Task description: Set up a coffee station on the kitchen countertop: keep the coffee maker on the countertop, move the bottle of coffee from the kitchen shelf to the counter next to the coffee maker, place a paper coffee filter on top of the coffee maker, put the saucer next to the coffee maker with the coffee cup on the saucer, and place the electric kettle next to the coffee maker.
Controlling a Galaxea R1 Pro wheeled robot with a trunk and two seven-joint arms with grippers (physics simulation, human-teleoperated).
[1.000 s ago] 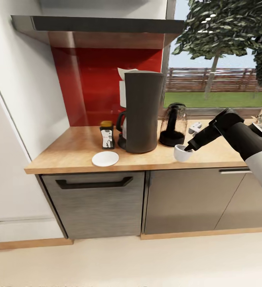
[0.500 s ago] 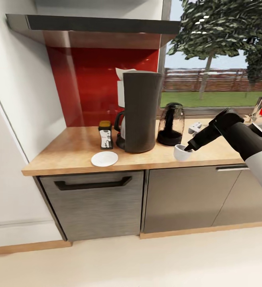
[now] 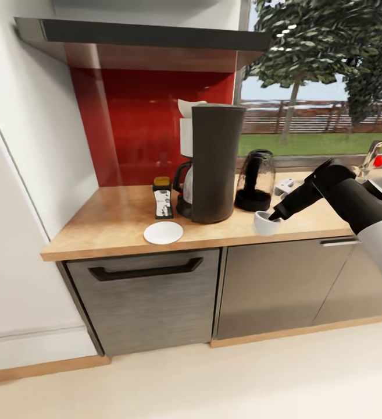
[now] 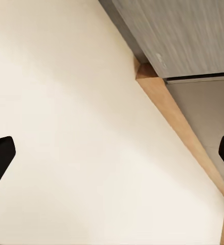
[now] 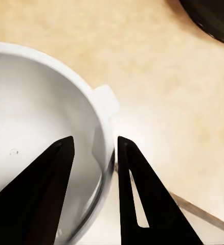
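So, cup [image 5: 40, 132]: small, stiff, glazed, probably light and slick.
Hold: right tool [image 5: 94, 191] pinches its rim, one finger inside, one outside.
Left tool [image 4: 112, 153]: spread wide, holding nothing.

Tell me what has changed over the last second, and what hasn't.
Only the camera has shifted: the whole counter scene slid slightly in the head view. The right gripper stays clamped on the rim of the coffee cup, one finger inside and one outside, at the countertop's front edge. Nothing was let go. The saucer, coffee maker, coffee bottle and kettle kept their places.
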